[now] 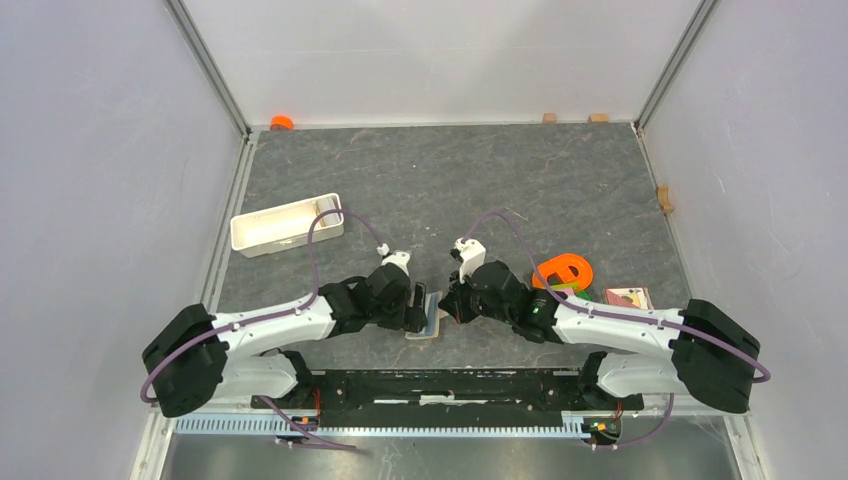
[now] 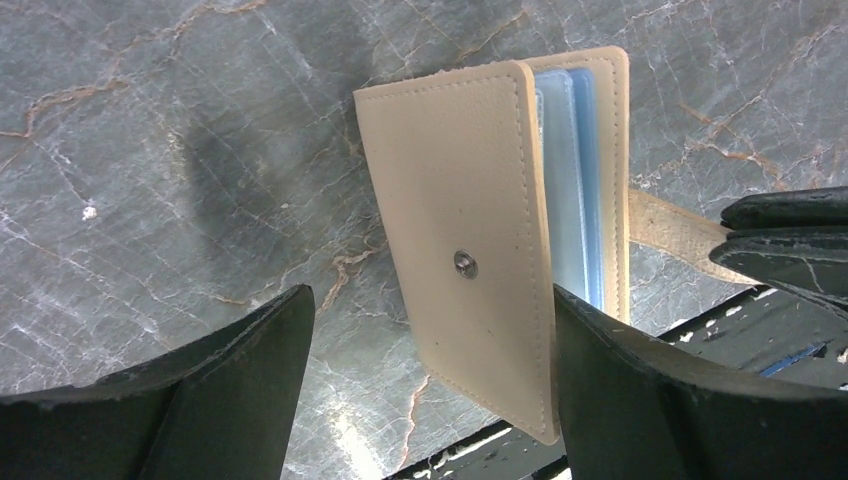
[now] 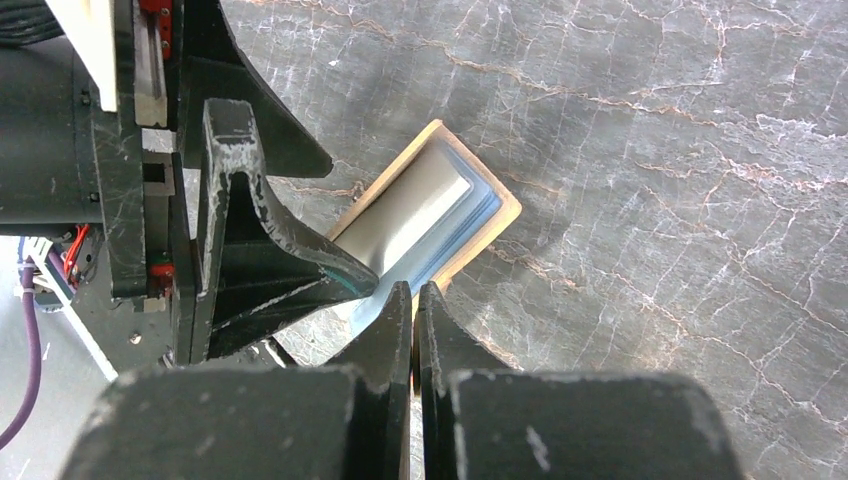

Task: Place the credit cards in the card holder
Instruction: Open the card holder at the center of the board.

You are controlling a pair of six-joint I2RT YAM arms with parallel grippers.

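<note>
The beige-tan card holder (image 1: 428, 320) lies near the table's front edge between both arms. In the left wrist view its cover (image 2: 460, 230) with a snap stud stands raised, and the blue-grey pockets (image 2: 572, 170) show beside it. My left gripper (image 2: 430, 300) is open, with the cover between its jaws and the right finger (image 2: 640, 390) against the cover's edge. My right gripper (image 3: 415, 292) is shut on the holder's snap tab (image 2: 668, 224). The open holder (image 3: 455, 205) lies just beyond its tips. A pale card with reddish print (image 1: 628, 297) lies at the right. The blue and grey cards are out of view.
A white tray (image 1: 287, 223) stands at the back left. An orange ring (image 1: 563, 272) lies by the right arm. Small wooden bricks (image 1: 549, 117) sit along the back edge and right wall (image 1: 664, 198). An orange object (image 1: 281, 122) sits at the back left corner.
</note>
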